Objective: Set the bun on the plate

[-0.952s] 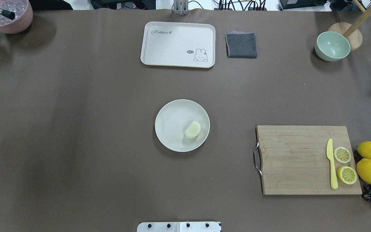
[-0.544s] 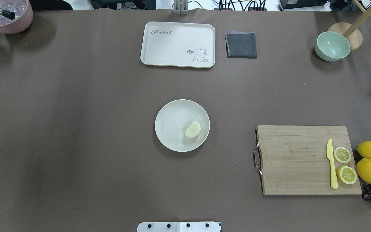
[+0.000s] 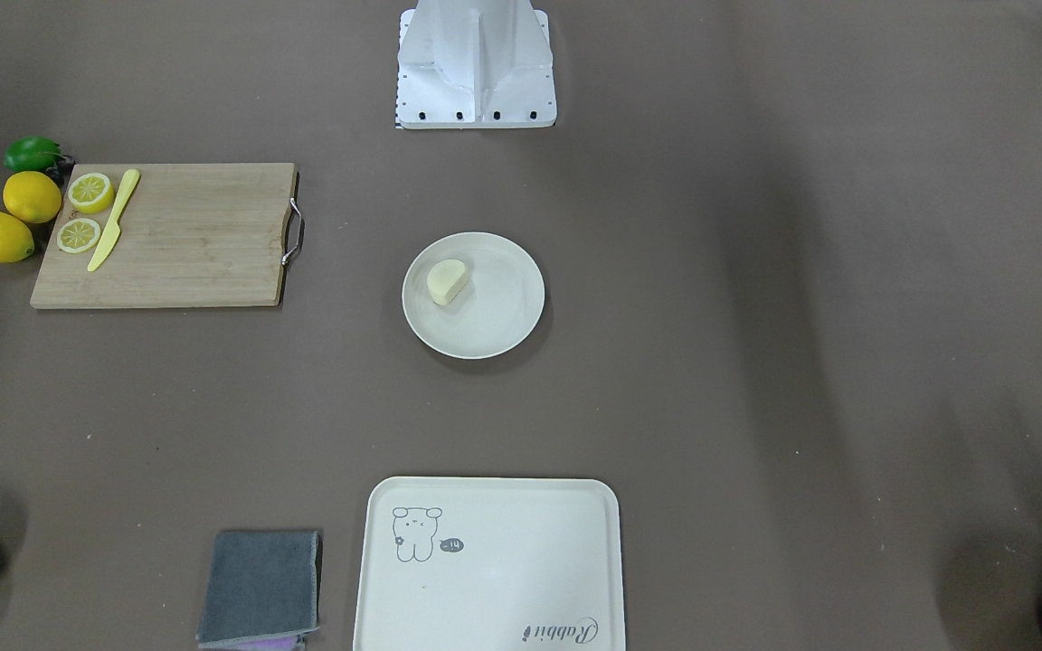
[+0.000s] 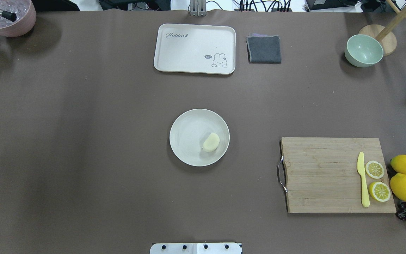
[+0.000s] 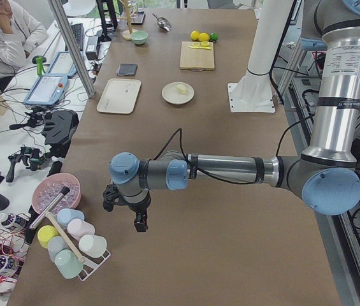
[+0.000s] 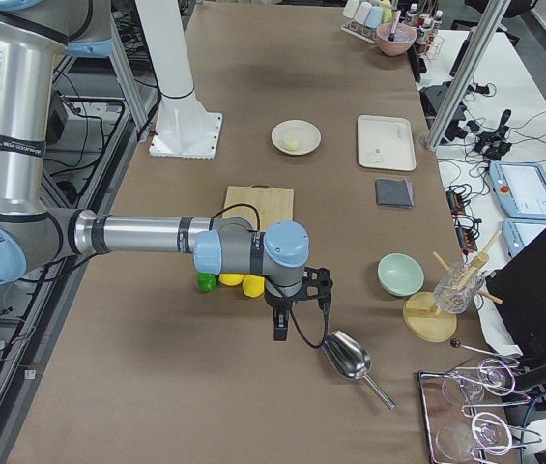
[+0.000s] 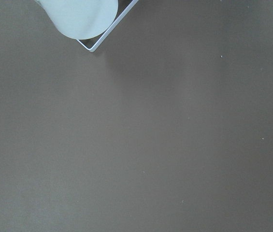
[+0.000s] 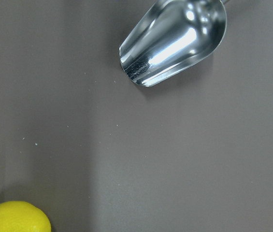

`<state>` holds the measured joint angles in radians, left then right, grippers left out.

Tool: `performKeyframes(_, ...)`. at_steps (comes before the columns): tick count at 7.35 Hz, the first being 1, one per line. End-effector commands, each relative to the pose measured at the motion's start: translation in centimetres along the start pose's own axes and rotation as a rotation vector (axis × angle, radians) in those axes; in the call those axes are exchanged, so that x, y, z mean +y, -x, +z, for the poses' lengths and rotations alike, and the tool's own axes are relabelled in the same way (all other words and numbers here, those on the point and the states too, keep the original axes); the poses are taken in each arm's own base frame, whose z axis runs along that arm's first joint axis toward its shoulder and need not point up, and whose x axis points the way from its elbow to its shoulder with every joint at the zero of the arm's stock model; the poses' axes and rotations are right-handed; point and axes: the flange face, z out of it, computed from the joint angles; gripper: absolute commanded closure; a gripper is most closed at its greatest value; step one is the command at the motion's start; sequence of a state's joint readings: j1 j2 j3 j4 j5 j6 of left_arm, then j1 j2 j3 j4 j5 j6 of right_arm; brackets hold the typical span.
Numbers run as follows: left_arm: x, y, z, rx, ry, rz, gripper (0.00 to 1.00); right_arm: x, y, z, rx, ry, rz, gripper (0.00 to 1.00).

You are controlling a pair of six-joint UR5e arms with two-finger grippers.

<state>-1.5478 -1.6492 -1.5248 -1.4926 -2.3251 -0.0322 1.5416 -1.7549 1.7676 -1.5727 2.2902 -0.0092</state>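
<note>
The pale cream bun [image 4: 210, 142] lies flat side down on the round off-white plate [image 4: 187, 135] at the middle of the table, toward the plate's right rim; the front view shows the bun [image 3: 447, 280] on the plate [image 3: 496, 316] too. No gripper is near them. My left gripper [image 5: 140, 223] hangs over bare cloth far off at the table's left end, seen only in the side view, and is open. At the right end, my right gripper [image 6: 279, 332] hangs by a metal scoop [image 6: 348, 356]; it is open too.
A cream tray [image 4: 194, 48] and grey cloth [image 4: 264, 49] lie at the far edge. A cutting board [image 4: 323, 176] with a yellow knife [image 4: 363, 180], lemon slices and whole lemons [image 4: 404, 187] sits right. A green bowl [image 4: 363, 50], pink bowl [image 4: 9, 16] and cup rack [image 5: 71, 245] stand at the ends.
</note>
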Motion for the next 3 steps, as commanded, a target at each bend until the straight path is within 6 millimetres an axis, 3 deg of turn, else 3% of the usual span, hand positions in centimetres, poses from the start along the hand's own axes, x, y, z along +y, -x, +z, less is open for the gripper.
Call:
performKeyframes(1,-0.07,-0.1,0.0,-0.001,0.0,0.002,0.01,-0.03,0.14,-0.16,0.0,-0.003,-0.003,0.0)
performKeyframes(3,-0.06,-0.04,-0.05,-0.001,-0.001,0.001,0.01,-0.09,0.37,-0.44,0.002,-0.009,-0.008,0.0)
